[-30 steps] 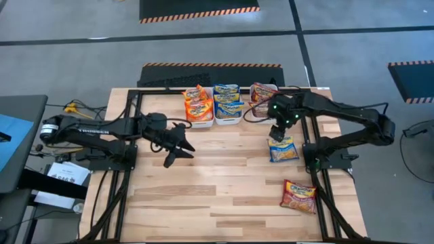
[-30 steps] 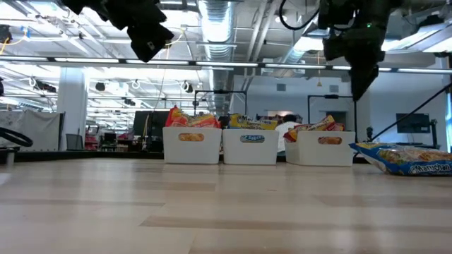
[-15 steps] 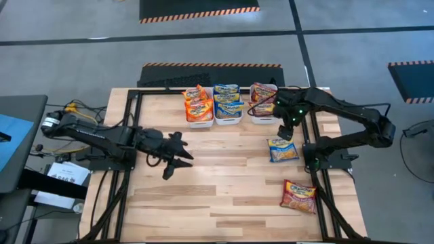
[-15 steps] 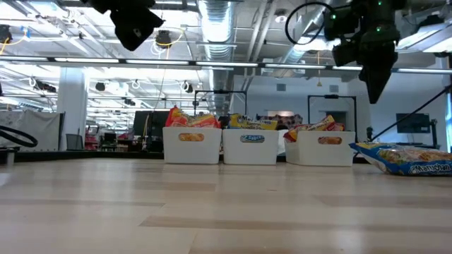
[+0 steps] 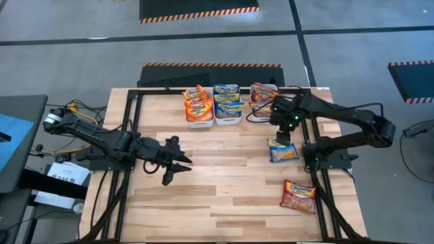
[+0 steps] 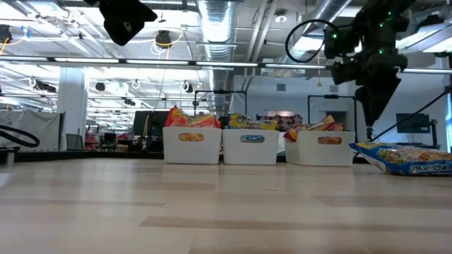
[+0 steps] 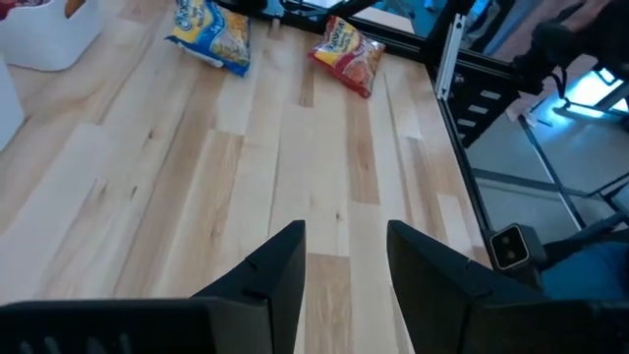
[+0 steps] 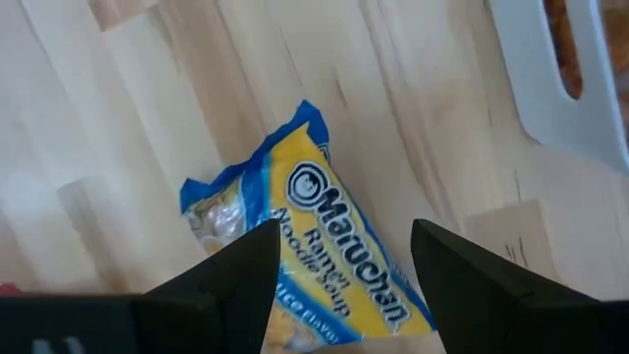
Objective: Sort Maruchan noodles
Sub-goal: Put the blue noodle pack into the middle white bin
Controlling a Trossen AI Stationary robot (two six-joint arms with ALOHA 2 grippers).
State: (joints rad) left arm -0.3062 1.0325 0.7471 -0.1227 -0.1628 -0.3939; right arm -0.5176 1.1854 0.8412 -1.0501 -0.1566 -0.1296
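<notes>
A blue and yellow Maruchan noodle packet lies flat on the wooden table at the right, also in the low view. My right gripper hangs open just above its far end, pointing down. In the right wrist view the fingers hang above the packet without touching it. A dark red packet lies flat nearer the front right corner. My left gripper stands open and holds nothing over the left middle of the table.
Three white tubs holding orange, blue and red packets stand in a row at the far edge. Black frame rails run along the table's left and right sides. Bare wood fills the table's middle and front.
My left gripper has swung toward the table's near edge, staying open and holding nothing. My right gripper has come down toward the blue packet and turned somewhat about its own line, still open. No packet has moved.
</notes>
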